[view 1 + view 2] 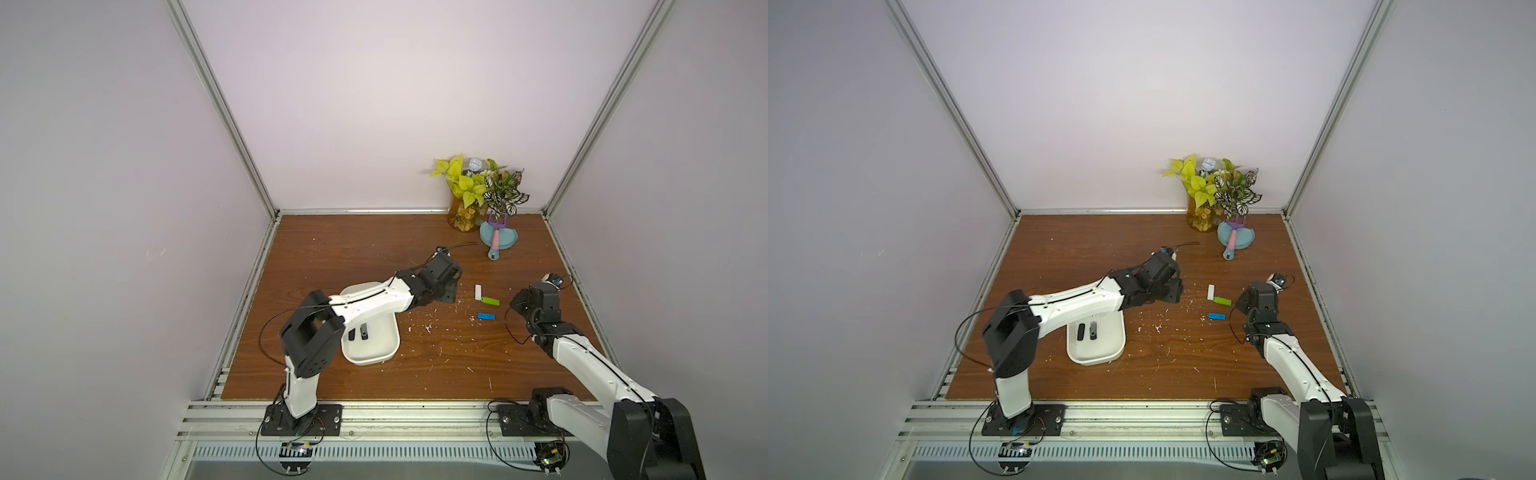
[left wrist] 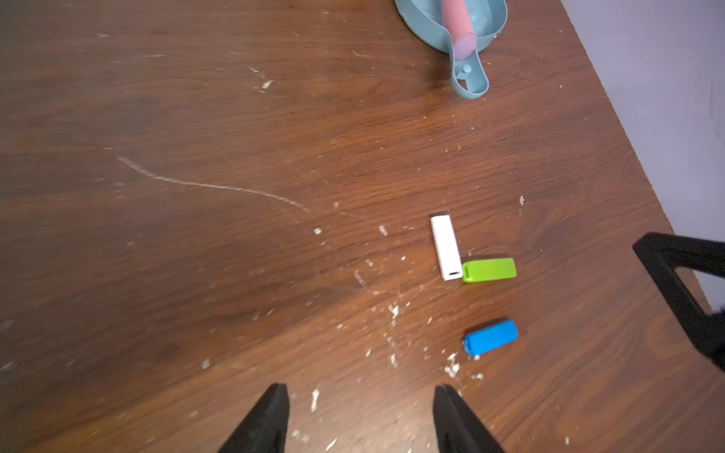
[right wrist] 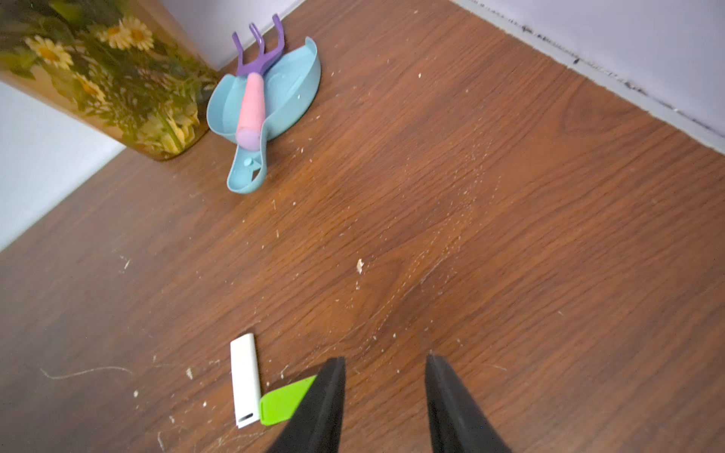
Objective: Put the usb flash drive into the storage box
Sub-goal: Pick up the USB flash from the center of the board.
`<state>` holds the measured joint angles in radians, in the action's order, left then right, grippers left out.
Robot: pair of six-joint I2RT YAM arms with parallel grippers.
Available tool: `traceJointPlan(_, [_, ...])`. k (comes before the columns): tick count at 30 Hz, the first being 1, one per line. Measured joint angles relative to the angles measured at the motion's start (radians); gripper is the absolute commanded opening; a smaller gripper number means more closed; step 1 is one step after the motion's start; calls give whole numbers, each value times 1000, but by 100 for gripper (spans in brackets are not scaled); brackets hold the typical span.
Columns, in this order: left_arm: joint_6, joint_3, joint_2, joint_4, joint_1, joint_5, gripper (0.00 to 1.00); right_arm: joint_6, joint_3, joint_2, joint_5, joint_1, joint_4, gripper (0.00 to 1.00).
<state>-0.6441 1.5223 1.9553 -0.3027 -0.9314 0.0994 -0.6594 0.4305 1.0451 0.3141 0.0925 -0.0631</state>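
- The storage box [image 1: 374, 355] [image 1: 1096, 358] sits on the wooden desk [image 1: 353, 249], in front of the left arm's base, and the left arm reaches across its far part.
- Two black flash drives [image 1: 364, 332] [image 1: 1093, 330] lie side by side inside the storage box.
- Three more lie outside on the bare desk, well off the box toward the right arm's side: a white flash drive [image 1: 478, 292] [image 2: 446, 247] [image 3: 245, 386], a green flash drive [image 1: 490, 300] [image 2: 489, 270] [image 3: 284, 400] touching its end in an L, and a blue flash drive [image 1: 486, 316] [image 2: 490, 337] apart from both.
- The left claw [image 2: 361, 388] [image 1: 451, 291] is released and holds nothing. It hangs over littered desk between the box and those three drives.
- The right claw [image 3: 384, 359] is on the far side of the drives from the box. Its jaws are apart with only bare wood between them. One finger [image 3: 321, 404] hides the green drive's end, but they do not touch.
- Farthest from the box, by the back wall, are a flower vase [image 1: 463, 216] and a blue scoop [image 1: 505, 239] [image 3: 290, 90] carrying a pink-handled rake [image 3: 251, 106].
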Motion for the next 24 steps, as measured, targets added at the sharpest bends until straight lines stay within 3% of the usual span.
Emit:
traceJointPlan(5, [5,305,248,-50,-23,-11,58,-18,-20,-9,20,-5,-5,40])
traceJointPlan(10, [6,491,406,-79,-37,-27,57,-22,-20,-6,18,-9,-18,40])
traceJointPlan(17, [5,595,535,-114,-59,-24,57,-22,-20,23,-8,-10,-32,40])
traceJointPlan(24, [9,626,573,-123,-72,4,56,-29,-20,31,-45,-11,-55,40])
